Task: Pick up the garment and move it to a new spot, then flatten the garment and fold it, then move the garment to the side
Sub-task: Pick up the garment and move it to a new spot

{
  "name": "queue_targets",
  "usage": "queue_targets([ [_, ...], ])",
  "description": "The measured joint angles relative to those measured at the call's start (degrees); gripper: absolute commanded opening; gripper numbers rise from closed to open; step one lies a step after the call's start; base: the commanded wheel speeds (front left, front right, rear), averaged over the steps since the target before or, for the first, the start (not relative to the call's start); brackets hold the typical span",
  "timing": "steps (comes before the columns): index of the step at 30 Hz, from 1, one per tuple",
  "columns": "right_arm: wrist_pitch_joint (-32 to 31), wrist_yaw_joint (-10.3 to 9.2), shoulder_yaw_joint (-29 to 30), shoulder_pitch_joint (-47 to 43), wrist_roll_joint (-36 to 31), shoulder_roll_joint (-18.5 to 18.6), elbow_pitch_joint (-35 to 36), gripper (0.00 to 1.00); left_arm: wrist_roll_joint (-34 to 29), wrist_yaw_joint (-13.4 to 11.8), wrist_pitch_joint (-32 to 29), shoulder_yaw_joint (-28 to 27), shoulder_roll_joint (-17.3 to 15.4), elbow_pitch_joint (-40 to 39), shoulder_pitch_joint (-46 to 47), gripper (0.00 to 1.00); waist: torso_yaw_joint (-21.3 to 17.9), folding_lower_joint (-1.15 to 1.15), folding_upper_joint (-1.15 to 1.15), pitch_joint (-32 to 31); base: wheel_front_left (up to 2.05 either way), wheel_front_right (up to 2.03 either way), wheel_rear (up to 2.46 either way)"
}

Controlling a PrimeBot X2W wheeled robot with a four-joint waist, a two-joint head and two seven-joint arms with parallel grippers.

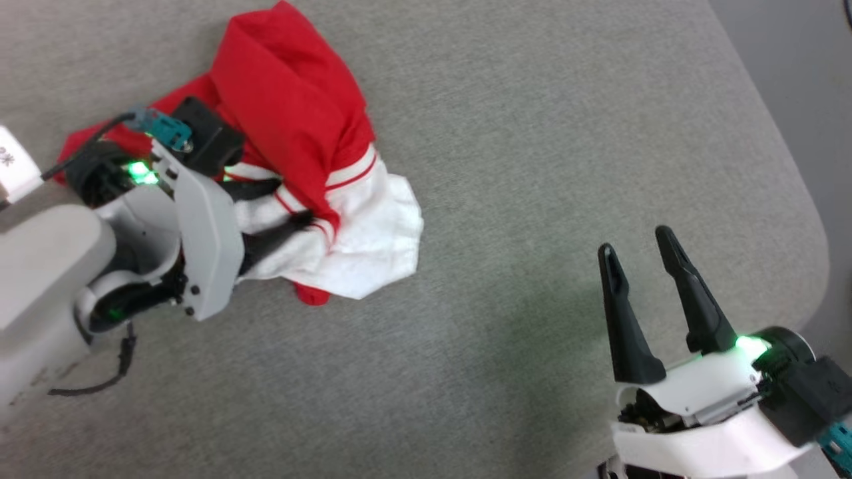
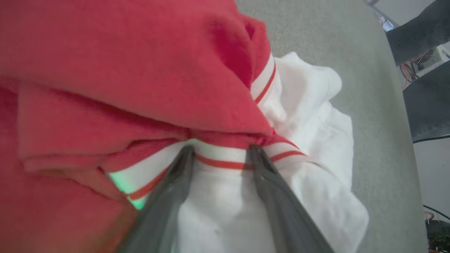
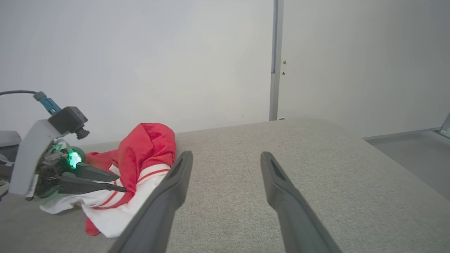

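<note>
The garment [image 1: 293, 113], a red T-shirt with white sleeves and red-and-white striped trim, lies crumpled in a heap at the upper left of the grey padded table [image 1: 532, 133]. My left gripper [image 1: 293, 203] reaches into the heap from the left. Its jaws stand open, the tips against the striped trim and a white sleeve lying between them. Up close, the left gripper [image 2: 221, 149] touches the garment [image 2: 123, 70] under a red fold. My right gripper [image 1: 634, 241] hovers open and empty at the lower right, far from the shirt. From the right wrist, the right gripper [image 3: 226, 154] points past the garment [image 3: 147, 147] and the left gripper [image 3: 121, 183].
The table's rounded right edge [image 1: 812, 219] drops to grey floor [image 1: 799, 66]. A loose black cable [image 1: 100, 379] hangs by my left forearm. A pale wall [image 3: 175, 52] stands behind the table. Bare grey surface lies between the shirt and my right gripper.
</note>
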State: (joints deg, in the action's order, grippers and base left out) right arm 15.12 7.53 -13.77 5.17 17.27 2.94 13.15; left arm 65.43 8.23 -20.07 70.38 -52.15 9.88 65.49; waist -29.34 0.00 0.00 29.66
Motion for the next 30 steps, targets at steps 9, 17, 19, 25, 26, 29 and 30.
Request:
queue_targets([
  [9, 0.0, 0.0, 0.33, 4.68, -7.5, -0.07, -6.47, 1.0, 5.64, -0.69, 8.9, 1.87, 0.16, -2.21, 0.1, 1.0, 6.24, 0.0, 0.0, -3.98, 0.0, 0.0, 0.0],
  [17, 0.0, 0.0, 2.67, 6.11, -11.94, -0.08, -12.91, 1.0, 7.58, -0.69, 21.65, 2.14, 2.35, -0.43, -2.47, 1.0, 13.11, 0.0, 0.0, -8.38, 0.0, 0.0, 0.0],
  [19, -0.01, 0.0, 2.91, 6.3, -13.11, -0.07, -14.88, 1.0, 8.23, -0.69, 26.04, 2.26, 3.35, 1.76, -5.74, 1.0, 14.88, 0.0, 0.0, -9.52, 0.0, 0.0, 0.0],
  [25, 0.0, 0.01, 5.81, 5.95, -16.22, -0.11, -19.39, 1.0, 11.11, -0.69, 34.76, 1.05, 9.11, 11.17, -15.99, 1.0, 20.31, 0.0, 0.0, -13.0, 0.0, 0.0, 0.0],
  [26, 0.0, 0.0, 6.25, 5.72, -16.72, -0.07, -20.07, 1.0, 11.79, -0.69, 34.86, 0.11, 10.2, 12.03, -17.9, 1.0, 21.25, 0.0, 0.0, -13.57, 0.0, 0.0, 0.0],
  [29, 0.0, 0.0, 8.4, 5.09, -17.75, -0.05, -21.31, 1.0, 12.02, -0.69, 35.04, -7.17, 12.79, 13.65, -22.67, 1.0, 24.13, 0.0, 0.0, -15.1, 0.0, 0.0, 0.0],
  [30, -0.01, 0.01, 9.09, 4.61, -17.9, -0.08, -21.8, 1.0, 11.11, -0.69, 35.21, -9.82, 13.48, 14.13, -24.21, 1.0, 25.09, 0.0, 0.0, -15.58, 0.0, 0.0, 0.0],
])
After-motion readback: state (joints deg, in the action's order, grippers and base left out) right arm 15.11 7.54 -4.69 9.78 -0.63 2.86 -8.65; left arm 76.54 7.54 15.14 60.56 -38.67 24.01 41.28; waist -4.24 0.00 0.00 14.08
